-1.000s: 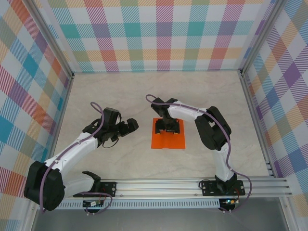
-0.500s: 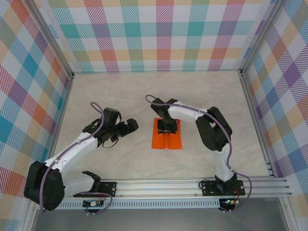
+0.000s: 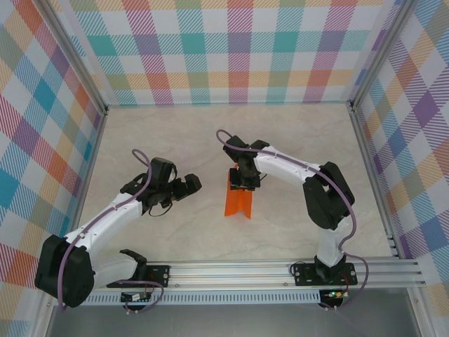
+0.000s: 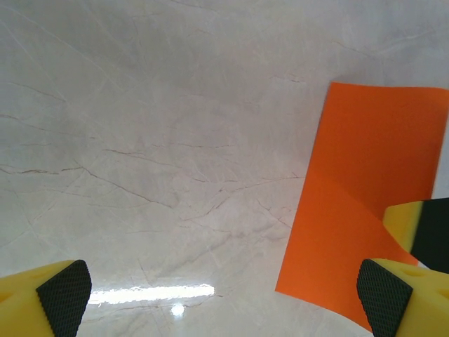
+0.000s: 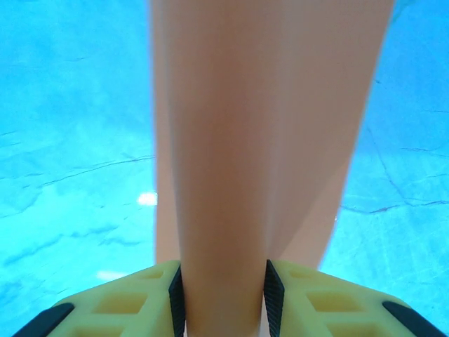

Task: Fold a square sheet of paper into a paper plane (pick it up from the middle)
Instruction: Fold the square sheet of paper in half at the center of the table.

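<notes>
Pinched in the right claw (image 3: 243,184), the square sheet of paper (image 3: 237,203) ridges near-to-far; left claw (image 3: 194,184) gapes empty.

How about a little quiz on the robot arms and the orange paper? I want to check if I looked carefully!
1. True or false: the left gripper is pinching the square sheet of paper.
2. How does the paper look? A) lying flat B) pinched up into a ridge along its middle C) torn in two
3. Fill in: the ___ gripper is shut on the paper's middle.

Key
1. False. The left gripper is open and off to the side of the paper.
2. B
3. Right. In the wrist view, the right gripper squeezes the ridge between its pads.
</notes>
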Controlling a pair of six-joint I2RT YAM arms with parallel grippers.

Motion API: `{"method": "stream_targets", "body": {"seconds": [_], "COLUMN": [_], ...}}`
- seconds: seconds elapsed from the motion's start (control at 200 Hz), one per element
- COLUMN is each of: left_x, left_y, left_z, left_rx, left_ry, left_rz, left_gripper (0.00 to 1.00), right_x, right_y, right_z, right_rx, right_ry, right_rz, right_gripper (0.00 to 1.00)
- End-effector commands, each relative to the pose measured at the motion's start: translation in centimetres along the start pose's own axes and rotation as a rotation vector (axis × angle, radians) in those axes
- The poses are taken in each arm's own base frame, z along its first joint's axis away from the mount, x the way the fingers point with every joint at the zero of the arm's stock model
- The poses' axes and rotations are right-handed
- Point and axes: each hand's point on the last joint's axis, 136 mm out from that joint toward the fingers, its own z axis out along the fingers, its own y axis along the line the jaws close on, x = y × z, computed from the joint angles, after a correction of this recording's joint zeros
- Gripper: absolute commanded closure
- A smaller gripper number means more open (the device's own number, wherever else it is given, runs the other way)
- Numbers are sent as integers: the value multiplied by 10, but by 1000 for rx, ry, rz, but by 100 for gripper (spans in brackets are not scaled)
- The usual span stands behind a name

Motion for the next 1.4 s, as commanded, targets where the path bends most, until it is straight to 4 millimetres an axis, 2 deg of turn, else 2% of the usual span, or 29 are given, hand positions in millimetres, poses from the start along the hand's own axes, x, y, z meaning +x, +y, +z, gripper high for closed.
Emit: {"method": "stream_targets", "body": {"seconds": [0.0,0.29,0.72,0.835,0.92,1.115,1.225,1.395], "left_x": [-4,-5,-4,-4,-4,-4,-4,-2], "left_y": [-10,-14,-14,-14,-16,-17,-18,-21], "left_z": [-10,-11,-14,-13,-14,-16,-16,-13], "left_rx": [24,38,43,44,53,56,59,81], "left_ry": [-14,-18,-23,-21,-21,-19,-17,-5], "left_rz": [15,14,13,13,14,15,16,10], "left_gripper": [0,0,0,0,0,0,0,0], "right_x": [3,0,-3,-6,-8,-8,-9,1], "right_y": [14,32,31,38,51,53,41,16], "right_z": [-20,-50,-52,-57,-59,-41,-27,-7], "right_rx": [-85,-241,-265,-299,-369,-440,-481,-469], "right_ry": [-3,-24,-12,-18,-12,30,55,89], "right_rz": [-7,-4,16,11,2,51,116,161], "right_gripper": [63,63,63,62,62,61,62,62]}}
